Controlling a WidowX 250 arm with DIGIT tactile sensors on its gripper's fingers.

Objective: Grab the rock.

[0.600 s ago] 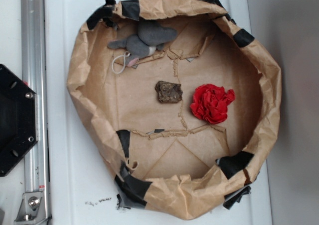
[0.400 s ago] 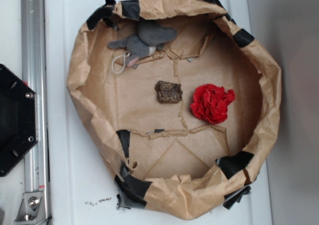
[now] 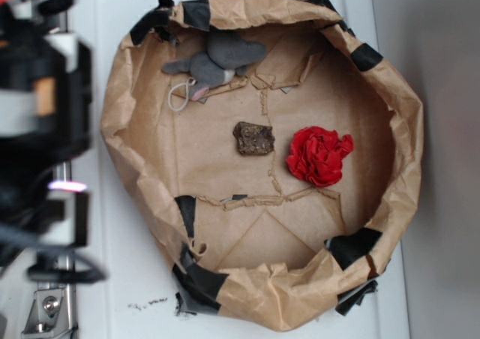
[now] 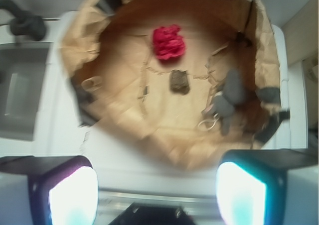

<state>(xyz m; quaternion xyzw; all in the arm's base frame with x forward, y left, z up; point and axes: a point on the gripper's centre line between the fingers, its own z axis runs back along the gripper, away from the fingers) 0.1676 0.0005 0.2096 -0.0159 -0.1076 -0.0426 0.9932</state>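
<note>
Arm just swung in at 9 o'clock; jaws wide, empty. Small dark brown rough rock untouched, approach starting.

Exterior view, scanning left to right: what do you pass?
Robot arm at the left edge → grey plush mouse → rock → red cloth ball → right wall of the brown paper basin.

Black blurred arm; orange patch; pale glowing fingertips
</note>
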